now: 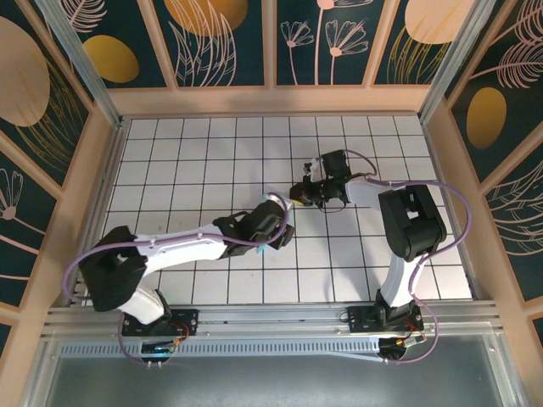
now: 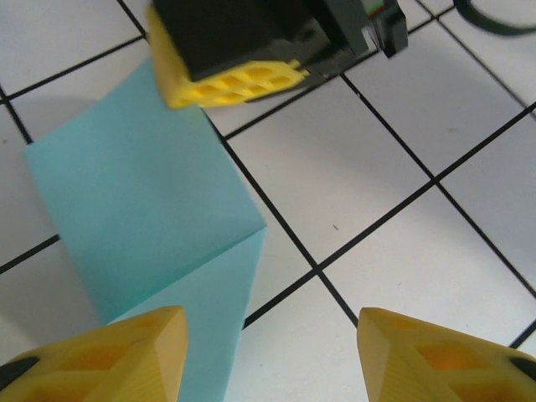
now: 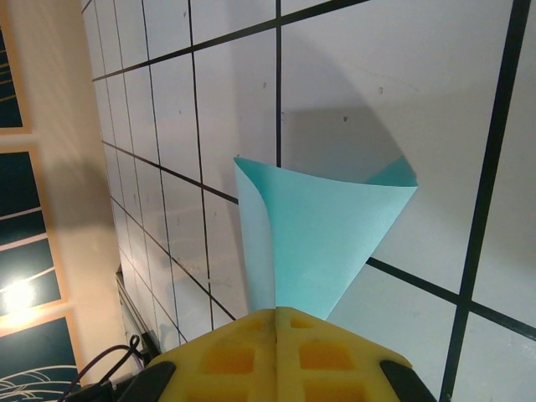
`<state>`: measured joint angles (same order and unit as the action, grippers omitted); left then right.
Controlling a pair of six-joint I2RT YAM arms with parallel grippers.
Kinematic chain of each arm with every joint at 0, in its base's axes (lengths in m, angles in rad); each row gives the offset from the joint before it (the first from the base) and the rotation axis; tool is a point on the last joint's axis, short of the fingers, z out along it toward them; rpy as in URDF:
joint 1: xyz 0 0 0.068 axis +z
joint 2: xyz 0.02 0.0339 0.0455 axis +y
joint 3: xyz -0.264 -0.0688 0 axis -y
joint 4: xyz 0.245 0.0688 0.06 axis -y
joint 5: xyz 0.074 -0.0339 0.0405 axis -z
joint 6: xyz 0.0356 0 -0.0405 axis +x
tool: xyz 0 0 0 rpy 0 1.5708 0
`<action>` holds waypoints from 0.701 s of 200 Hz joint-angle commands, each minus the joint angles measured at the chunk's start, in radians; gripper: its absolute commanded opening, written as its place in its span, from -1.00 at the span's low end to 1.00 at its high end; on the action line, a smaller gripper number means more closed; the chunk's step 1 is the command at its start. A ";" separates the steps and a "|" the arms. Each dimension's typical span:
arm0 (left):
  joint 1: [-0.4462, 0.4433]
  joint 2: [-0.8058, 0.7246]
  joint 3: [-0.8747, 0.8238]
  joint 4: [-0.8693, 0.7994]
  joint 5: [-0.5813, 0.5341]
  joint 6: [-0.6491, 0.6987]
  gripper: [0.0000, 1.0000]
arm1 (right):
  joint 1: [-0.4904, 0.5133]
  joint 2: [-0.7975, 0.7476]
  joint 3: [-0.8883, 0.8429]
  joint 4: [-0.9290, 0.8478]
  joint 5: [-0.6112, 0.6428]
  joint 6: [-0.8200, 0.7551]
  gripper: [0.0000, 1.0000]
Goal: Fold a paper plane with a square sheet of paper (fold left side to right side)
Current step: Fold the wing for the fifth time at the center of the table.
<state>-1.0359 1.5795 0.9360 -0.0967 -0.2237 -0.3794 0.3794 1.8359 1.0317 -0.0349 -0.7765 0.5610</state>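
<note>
- Right gripper (image 3: 276, 316): jaws pressed together on an edge of the sheet. The paper comes out from between the yellow pads.
- Left gripper (image 2: 270, 335): jaws stand apart at a middling width, with nothing between them. One of its fingers (image 2: 109, 356) hangs over the near end of the sheet; I cannot tell whether it touches.
- Sheet (image 2: 142, 201): light-blue paper near the middle of the table, between the two grippers.
  - In the left wrist view most of it lies flat. A crease runs across it, and a narrower part tapers toward my left gripper.
  - In the right wrist view the pinched part rises off the table in a loose curl and throws a shadow behind it.
- Progress, as I read it: at least one crease is already in. The fold in hand is only half made, since the raised flap is neither laid over nor pressed down.
- Left to do, as I read it: no slim pointed dart has formed, so bringing the flap across, flattening it and the later folds all remain.
- Table (image 2: 377, 159): white tiles divided by dark lines; the sheet lies on it.
- Enclosure (image 1: 229, 42): pale wooden frame with dark panels of leaf and flower patterns on the three far sides.
</note>
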 commanded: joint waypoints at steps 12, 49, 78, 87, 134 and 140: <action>-0.041 0.111 0.087 -0.135 -0.143 -0.006 0.13 | -0.005 0.023 0.030 -0.024 0.016 0.014 -1.00; -0.056 0.164 0.106 -0.169 -0.238 -0.027 0.14 | -0.006 0.029 0.034 -0.025 0.018 0.012 -1.00; -0.059 0.196 0.101 -0.173 -0.275 -0.039 0.12 | -0.005 0.037 0.034 -0.025 0.020 0.014 -1.00; -0.059 0.204 0.100 -0.175 -0.279 -0.040 0.11 | -0.005 0.037 0.034 -0.024 0.022 0.013 -1.00; -0.062 0.233 0.083 -0.174 -0.311 -0.049 0.03 | -0.006 0.044 0.036 -0.025 0.025 0.012 -1.00; -0.062 0.235 0.081 -0.178 -0.319 -0.049 0.02 | -0.005 0.044 0.036 -0.025 0.025 0.012 -1.00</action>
<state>-1.0924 1.7966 1.0161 -0.2470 -0.4858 -0.4122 0.3794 1.8660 1.0389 -0.0429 -0.7620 0.5613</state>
